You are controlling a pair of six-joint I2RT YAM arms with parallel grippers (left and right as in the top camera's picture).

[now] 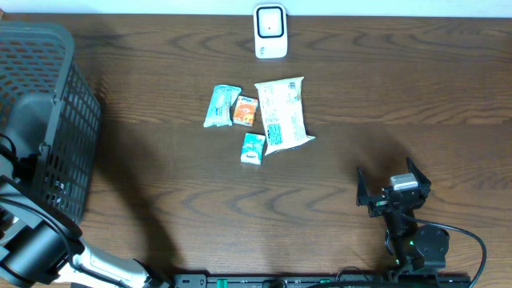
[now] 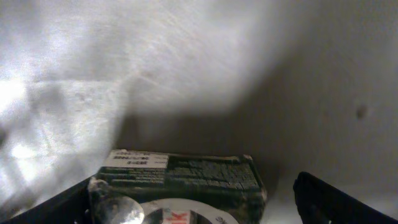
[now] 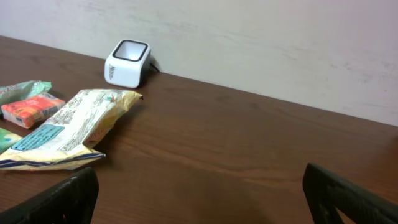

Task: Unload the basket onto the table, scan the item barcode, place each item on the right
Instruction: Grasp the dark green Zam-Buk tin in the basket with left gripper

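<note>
Snack bag (image 1: 282, 116), small packs (image 1: 222, 106) grouped on surface (image 1: 160, 64) near scanner (image 1: 270, 30), likely for short carry | right hand (image 1: 390, 178) wide, empty, facing them | left hand (image 2: 193, 180) wide over green box (image 2: 186, 177)

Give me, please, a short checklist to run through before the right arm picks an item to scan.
1. White box-shaped barcode scanner unobstructed: ok.
2. Right gripper open and empty: ok.
3. Large cream plastic snack bag free of neighbours: not ok, small orange packet lies against it.
4. Bag's barcode visible: cannot tell.
5. Left gripper clear of items: not ok, dark green packet sits between its open fingers.
</note>
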